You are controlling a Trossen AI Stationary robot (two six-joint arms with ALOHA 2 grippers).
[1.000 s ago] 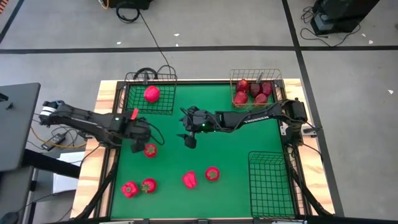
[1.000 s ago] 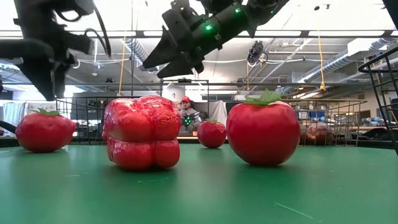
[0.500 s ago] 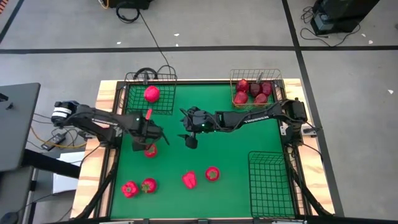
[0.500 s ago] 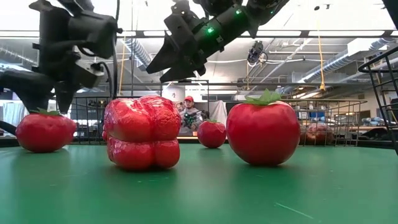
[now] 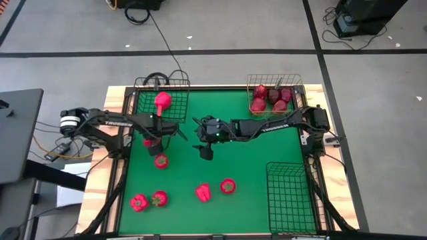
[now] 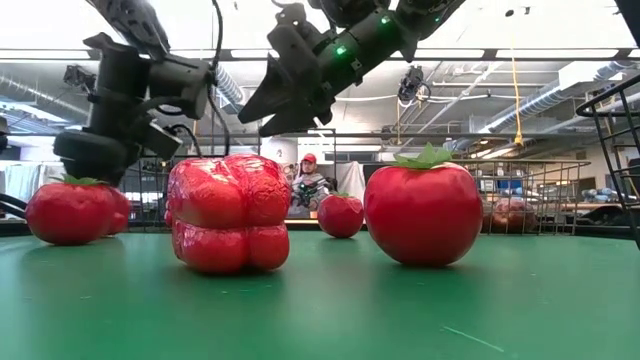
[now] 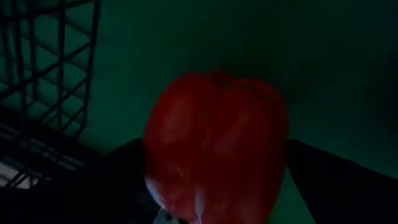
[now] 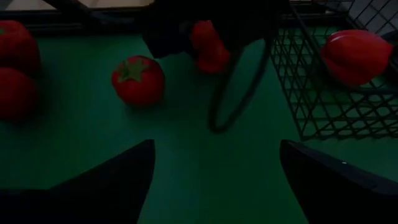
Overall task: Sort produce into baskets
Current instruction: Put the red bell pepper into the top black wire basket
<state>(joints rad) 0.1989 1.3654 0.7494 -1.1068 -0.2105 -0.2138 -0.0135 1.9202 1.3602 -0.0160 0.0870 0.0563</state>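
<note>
Three baskets (image 5: 291, 190), three tomatoes (image 5: 227, 186) on the mat (image 5: 220, 107), four peppers (image 5: 203, 193) altogether.

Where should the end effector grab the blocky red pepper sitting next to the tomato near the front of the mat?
Probably straight down from above, closing across the wide lobed middle of the pepper. It sits squat and blocky. Take its front and back faces, since the tomato stands close on one side.
</note>
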